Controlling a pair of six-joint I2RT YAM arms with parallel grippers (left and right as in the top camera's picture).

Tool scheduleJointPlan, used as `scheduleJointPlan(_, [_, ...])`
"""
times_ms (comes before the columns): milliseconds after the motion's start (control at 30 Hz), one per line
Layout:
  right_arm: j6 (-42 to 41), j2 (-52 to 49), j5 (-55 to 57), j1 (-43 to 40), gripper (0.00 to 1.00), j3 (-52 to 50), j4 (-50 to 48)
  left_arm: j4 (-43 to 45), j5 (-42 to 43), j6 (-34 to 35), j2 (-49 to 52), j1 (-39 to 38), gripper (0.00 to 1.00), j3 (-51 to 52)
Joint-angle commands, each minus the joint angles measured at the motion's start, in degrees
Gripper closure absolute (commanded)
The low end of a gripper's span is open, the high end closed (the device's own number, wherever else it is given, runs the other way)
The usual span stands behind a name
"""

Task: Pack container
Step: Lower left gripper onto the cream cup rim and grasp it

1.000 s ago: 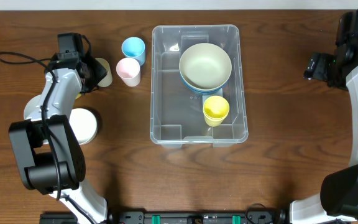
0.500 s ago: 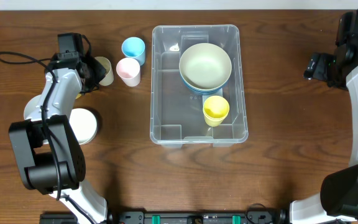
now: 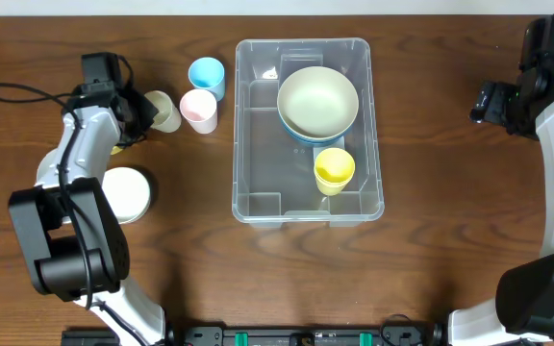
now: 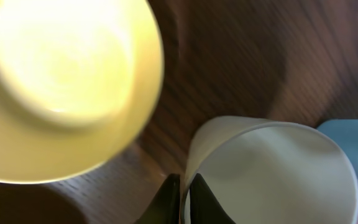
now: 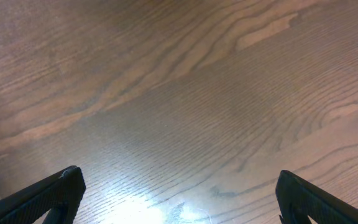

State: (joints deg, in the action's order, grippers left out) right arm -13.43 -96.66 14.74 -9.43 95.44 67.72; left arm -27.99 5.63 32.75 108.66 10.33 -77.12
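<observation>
The container (image 3: pixel 258 154) sits mid-worktop (image 3: pixel 431 250), a little toward the top of the overhead frame. A cream bowl (image 3: pixel 317 100) fills its upper right and a yellow cup (image 3: pixel 334 170) stands just below that. Its lower left is bare.

Left of it stand a blue cup (image 3: pixel 206 74) and a pink cup (image 3: pixel 198 111), with a beige cup (image 3: pixel 165 111) just beside the pink one. The left gripper (image 4: pixel 183 186) has its jaws pinching the beige cup's wall at the rim.

A rim pinch may let the cup swing. It seems best to lift it straight up clear of the pink cup, carry it slowly over the container's wall, and lower it into the bare part before letting go.

The left arm reaches to the upper left, its wrist near a yellow bowl (image 4: pixel 61 81). The right gripper (image 5: pixel 179 193) hangs at the upper right edge over bare wood, jaws spread wide.
</observation>
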Motion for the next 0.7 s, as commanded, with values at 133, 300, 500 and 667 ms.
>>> scheduleJointPlan(133, [-0.9, 0.94, 0.0, -0.31, 0.01, 0.76, -0.02, -0.2, -0.26, -2.75, -0.02, 1.79, 0.94, 0.42])
scheduleJointPlan(300, [-0.9, 0.94, 0.0, -0.31, 0.01, 0.76, -0.02, -0.17, -0.24, -3.8, -0.9, 1.88, 0.94, 0.39])
scheduleJointPlan(500, [-0.9, 0.94, 0.0, -0.31, 0.01, 0.76, -0.02, -0.68, -0.04, -3.8, -2.05, 1.88, 0.94, 0.39])
scheduleJointPlan(667, [-0.9, 0.94, 0.0, -0.31, 0.01, 0.76, -0.02, -0.87, -0.04, -3.8, -6.45, 1.88, 0.94, 0.39])
